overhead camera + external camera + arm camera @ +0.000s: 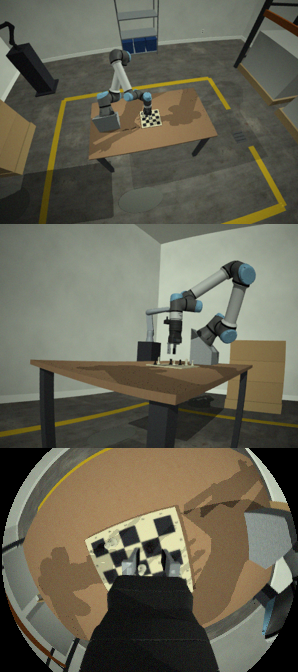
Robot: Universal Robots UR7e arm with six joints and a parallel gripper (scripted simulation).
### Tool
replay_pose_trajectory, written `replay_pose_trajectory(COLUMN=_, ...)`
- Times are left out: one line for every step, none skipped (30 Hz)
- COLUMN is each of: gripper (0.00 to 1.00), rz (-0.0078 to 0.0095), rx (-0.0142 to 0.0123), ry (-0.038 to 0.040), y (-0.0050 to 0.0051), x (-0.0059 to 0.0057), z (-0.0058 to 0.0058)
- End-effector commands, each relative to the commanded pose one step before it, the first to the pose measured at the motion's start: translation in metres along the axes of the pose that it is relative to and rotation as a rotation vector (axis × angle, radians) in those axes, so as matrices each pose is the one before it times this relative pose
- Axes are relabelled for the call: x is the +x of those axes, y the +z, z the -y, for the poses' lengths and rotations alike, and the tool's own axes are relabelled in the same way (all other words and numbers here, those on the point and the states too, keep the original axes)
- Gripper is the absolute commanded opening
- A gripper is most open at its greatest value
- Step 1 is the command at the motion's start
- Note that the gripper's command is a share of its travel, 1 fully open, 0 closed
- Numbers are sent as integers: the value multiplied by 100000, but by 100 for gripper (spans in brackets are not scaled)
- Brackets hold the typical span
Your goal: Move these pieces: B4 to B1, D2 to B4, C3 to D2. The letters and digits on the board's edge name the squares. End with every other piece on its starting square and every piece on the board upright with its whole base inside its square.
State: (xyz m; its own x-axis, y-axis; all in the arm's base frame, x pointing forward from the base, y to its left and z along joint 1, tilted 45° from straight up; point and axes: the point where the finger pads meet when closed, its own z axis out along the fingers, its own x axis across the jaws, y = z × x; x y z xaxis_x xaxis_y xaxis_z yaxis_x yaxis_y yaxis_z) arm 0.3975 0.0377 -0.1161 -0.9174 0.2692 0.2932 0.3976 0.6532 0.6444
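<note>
The chessboard (160,124) (151,365) (172,510) lies on the table. My gripper (147,114) (171,353) (150,555) points straight down above it, open and empty, with a gap between fingertips and pieces. In the exterior view a tall white piece (159,360), a black piece (170,361), another black piece (180,362), a white piece (186,361) and a small white piece (192,363) stand upright. In the wrist view a pale piece (142,568) shows between the fingers, lower down; another (111,541) is near a corner. Square labels are too small to read; the gripper hides part of the board.
The wooden table (125,146) (116,378) carries the board and the arm's grey base (107,123) (201,352), which stands off to one side of the board. A shelf (138,33) and a dark pedestal (32,68) stand beyond the table. Arm shadows cross the table top.
</note>
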Motion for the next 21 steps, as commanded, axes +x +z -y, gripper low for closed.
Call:
replay_pose_trajectory(gripper=73, rz=155, rx=29, ry=-14, y=731, x=-56, z=27)
replay_pose_trajectory(gripper=73, rz=0, rx=0, ry=0, y=129, x=1, z=2)
replay_pose_trajectory(gripper=73, rz=0, rx=0, ry=0, y=122, x=1, z=2)
replay_pose_trajectory(gripper=73, rz=0, rx=0, ry=0, y=115, x=0, z=2)
replay_pose_trajectory(gripper=73, rz=0, rx=0, ry=0, y=0, x=0, z=0)
replay_pose_trajectory(gripper=73, rz=0, rx=0, ry=0, y=0, x=0, z=0)
replay_pose_trajectory(gripper=73, rz=0, rx=0, ry=0, y=108, x=0, z=2)
replay_pose_trajectory(gripper=73, rz=0, rx=0, ry=0, y=101, x=1, z=2)
replay_pose_trajectory(gripper=73, rz=0, rx=0, ry=0, y=93, x=1, z=2)
replay_pose_trajectory(gripper=73, rz=0, rx=0, ry=0, y=85, x=1, z=2)
replay_pose_trajectory(gripper=73, rz=0, rx=0, ry=0, y=77, x=0, z=2)
replay_pose_trajectory(gripper=73, rz=0, rx=0, ry=0, y=69, x=0, z=1)
replay_pose_trajectory(gripper=73, rz=0, rx=0, ry=0, y=61, x=0, z=1)
replay_pose_trajectory(gripper=73, rz=0, rx=0, ry=0, y=53, x=0, z=1)
replay_pose_trajectory(gripper=73, rz=0, rx=0, ry=0, y=45, x=0, z=1)
replay_pose_trajectory(gripper=73, rz=0, rx=0, ry=0, y=37, x=0, z=1)
replay_pose_trajectory(gripper=73, rz=0, rx=0, ry=0, y=30, x=0, z=1)
replay_pose_trajectory(gripper=73, rz=0, rx=0, ry=0, y=24, x=0, z=0)
replay_pose_trajectory(gripper=73, rz=0, rx=0, ry=0, y=18, x=0, z=0)
replay_pose_trajectory(gripper=73, rz=0, rx=0, ry=0, y=12, x=0, z=0)
replay_pose_trajectory(gripper=73, rz=0, rx=0, ry=0, y=8, x=0, z=0)
